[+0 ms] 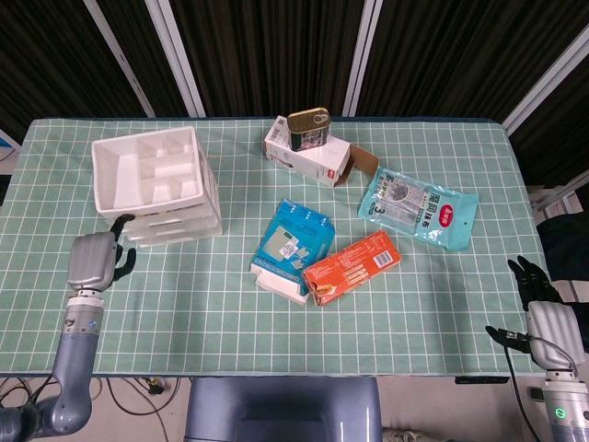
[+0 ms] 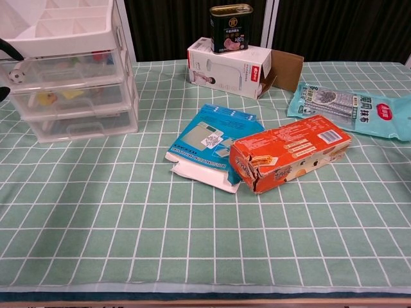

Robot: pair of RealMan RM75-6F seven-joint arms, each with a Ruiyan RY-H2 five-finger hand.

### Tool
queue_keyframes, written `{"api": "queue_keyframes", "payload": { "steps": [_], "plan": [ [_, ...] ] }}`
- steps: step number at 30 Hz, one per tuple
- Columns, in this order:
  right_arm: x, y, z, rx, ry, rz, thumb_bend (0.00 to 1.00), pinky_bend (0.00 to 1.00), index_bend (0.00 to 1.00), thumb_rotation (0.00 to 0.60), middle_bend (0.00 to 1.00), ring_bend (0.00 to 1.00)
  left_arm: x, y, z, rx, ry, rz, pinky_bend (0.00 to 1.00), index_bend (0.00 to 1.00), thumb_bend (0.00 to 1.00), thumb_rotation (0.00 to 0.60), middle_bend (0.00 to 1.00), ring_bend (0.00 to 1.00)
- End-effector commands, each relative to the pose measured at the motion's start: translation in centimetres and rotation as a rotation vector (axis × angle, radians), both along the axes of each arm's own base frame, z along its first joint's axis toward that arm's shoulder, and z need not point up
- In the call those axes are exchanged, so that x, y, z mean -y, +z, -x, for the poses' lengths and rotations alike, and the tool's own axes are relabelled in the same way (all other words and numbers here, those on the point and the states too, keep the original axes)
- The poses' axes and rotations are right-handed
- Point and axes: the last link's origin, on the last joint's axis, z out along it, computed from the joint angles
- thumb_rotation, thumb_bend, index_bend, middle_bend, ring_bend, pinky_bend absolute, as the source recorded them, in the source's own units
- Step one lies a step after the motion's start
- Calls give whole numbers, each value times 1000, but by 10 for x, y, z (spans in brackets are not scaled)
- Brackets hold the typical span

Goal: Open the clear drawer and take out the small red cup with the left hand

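Head view, left hand (image 1: 92, 261): sitting just off the front left corner of the clear drawer unit (image 1: 158, 189), dark fingers (image 1: 118, 223) curling in toward it; whether they are touching the plastic is hard to tell, and nothing is showing in them.
Head view, right hand (image 1: 543, 308): raised above the tabletop's (image 1: 442, 295) near right edge, dark fingers spread, holding nothing.
Head view, unit top: white divided tray hiding the drawers below.
Chest view, small red cup (image 2: 97, 57): showing only as a red blur through the closed top drawer's translucent front.
Chest view, left hand: cut off at the frame's left edge, only dark fingertips showing.
Chest view, orange box (image 2: 290, 151): torn cardboard lying beside a flat blue box (image 2: 209, 142).
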Motion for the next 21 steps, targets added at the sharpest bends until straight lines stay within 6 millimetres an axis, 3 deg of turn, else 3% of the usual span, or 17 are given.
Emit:
{"api": "queue_keyframes", "payload": {
  "steps": [1,10,21],
  "plan": [
    [0,0,0,0,0,0,89,220,0,600,0,0,-2,0,-4,9,-9,-4,1000,308,424,600,1000,978],
    [0,0,0,1,1,1,95,221,0,600,0,0,-1,3,-6,38,-8,-7,1000,522,424,600,1000,1000],
    [0,0,0,4,2,1,102,220,0,600,0,0,-2,9,-12,86,-28,-37,1000,645,429,600,1000,1000]
  ]
}}
